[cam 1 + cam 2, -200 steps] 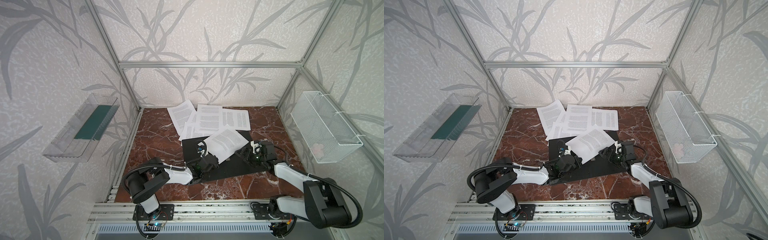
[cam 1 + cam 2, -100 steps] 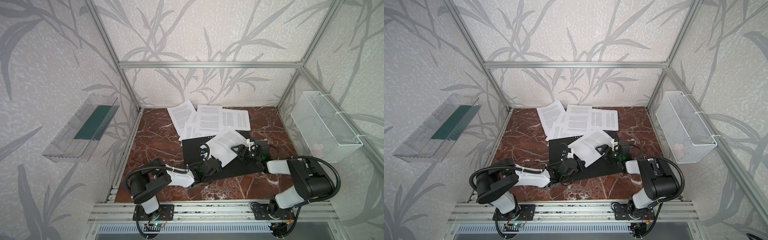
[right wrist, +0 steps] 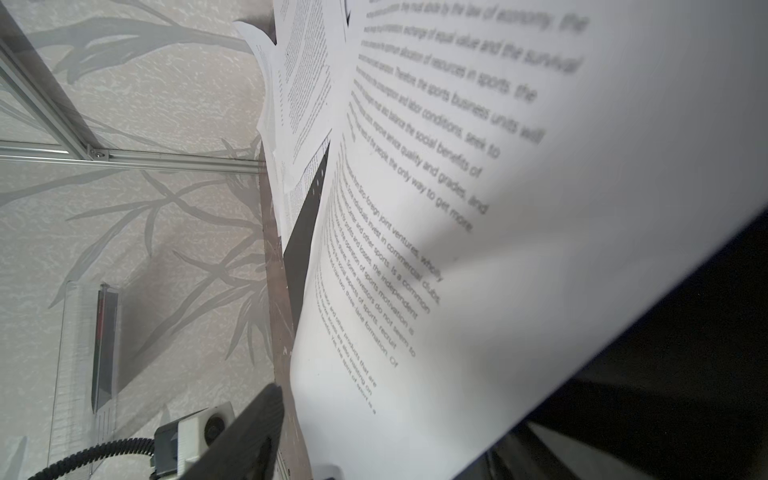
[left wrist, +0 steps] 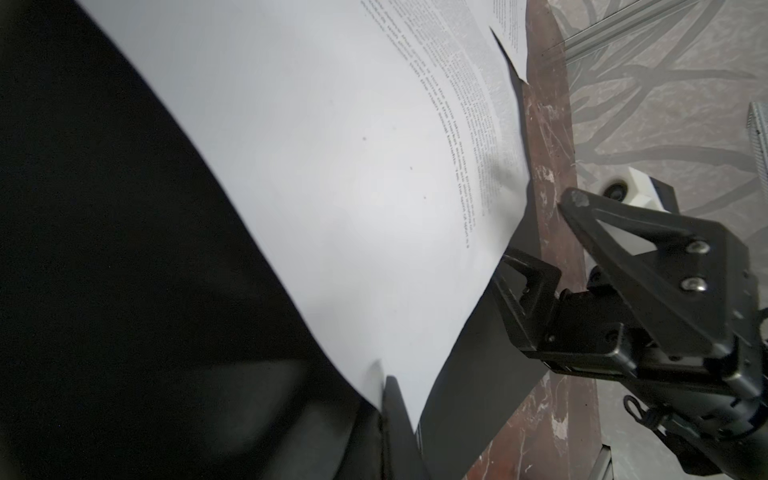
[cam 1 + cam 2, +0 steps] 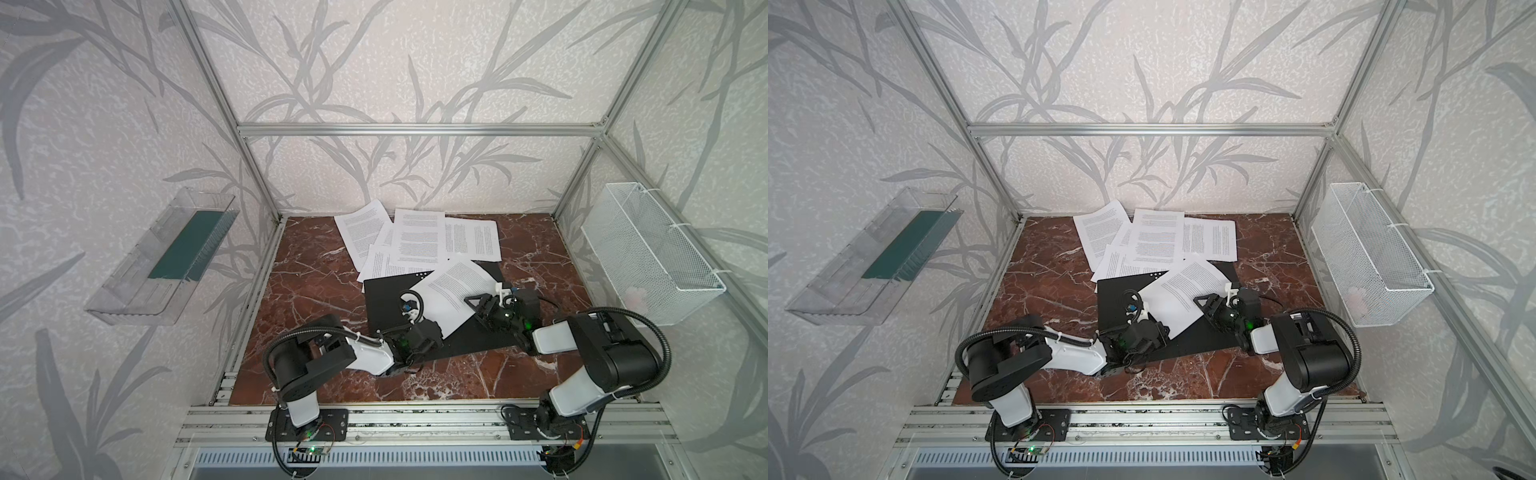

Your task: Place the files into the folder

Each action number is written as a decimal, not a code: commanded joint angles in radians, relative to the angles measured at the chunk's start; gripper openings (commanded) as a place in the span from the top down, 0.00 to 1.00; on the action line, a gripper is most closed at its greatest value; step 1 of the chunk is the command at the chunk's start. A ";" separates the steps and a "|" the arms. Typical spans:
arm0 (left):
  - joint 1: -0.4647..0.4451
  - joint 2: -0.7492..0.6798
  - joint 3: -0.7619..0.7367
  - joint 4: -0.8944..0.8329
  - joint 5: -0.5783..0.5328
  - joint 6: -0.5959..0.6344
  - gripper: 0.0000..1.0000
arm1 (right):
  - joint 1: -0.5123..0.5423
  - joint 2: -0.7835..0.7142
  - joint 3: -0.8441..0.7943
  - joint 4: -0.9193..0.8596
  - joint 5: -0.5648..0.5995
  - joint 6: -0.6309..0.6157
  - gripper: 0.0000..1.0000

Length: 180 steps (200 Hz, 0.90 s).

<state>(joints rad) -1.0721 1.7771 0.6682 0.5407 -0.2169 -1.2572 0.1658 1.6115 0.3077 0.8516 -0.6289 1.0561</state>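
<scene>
Within leaf-papered walls (image 5: 374, 62): red marble tabletop (image 5: 316, 299), scattered files (image 5: 417, 243)

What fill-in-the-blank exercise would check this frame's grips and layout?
The left gripper is shut on a sheet lying on the open black ____.
The fingers of the right gripper stand ____ beside that sheet's edge.
The wire basket hangs on the robot's ____ side.
Missing: folder, open, right.

Aluminium frame rails (image 5: 415, 129) and wallpapered panels (image 5: 415, 62) are enclosing a marble-patterned tabletop (image 5: 316, 282), with one robot arm (image 5: 307, 365) sitting bolted at seven o'clock and another arm (image 5: 602, 357) at five, marking a robotics lab cell.
</scene>
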 commanded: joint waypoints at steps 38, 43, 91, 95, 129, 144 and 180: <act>-0.004 0.033 0.040 -0.016 -0.026 -0.010 1.00 | 0.005 0.066 -0.044 0.206 -0.003 0.079 0.31; -0.005 0.034 0.042 -0.019 -0.026 -0.011 1.00 | 0.005 0.074 -0.047 0.229 -0.002 0.087 0.32; -0.005 0.041 0.047 -0.015 -0.017 -0.015 1.00 | 0.003 0.194 -0.078 0.460 -0.008 0.158 0.48; -0.004 0.042 0.048 -0.014 -0.015 -0.015 1.00 | 0.003 0.200 -0.079 0.473 -0.008 0.162 0.48; -0.004 0.045 0.050 -0.010 -0.007 -0.019 1.00 | 0.003 0.237 -0.096 0.555 0.022 0.169 0.47; -0.005 0.050 0.051 -0.007 -0.003 -0.020 1.00 | 0.004 0.235 -0.095 0.555 0.039 0.158 0.47; -0.004 0.060 0.053 0.004 0.011 -0.027 1.00 | 0.003 0.238 -0.085 0.555 0.072 0.142 0.45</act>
<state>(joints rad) -1.0725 1.8187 0.7025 0.5388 -0.2073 -1.2648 0.1658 1.8412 0.2184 1.3514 -0.5922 1.2152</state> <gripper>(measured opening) 0.048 0.541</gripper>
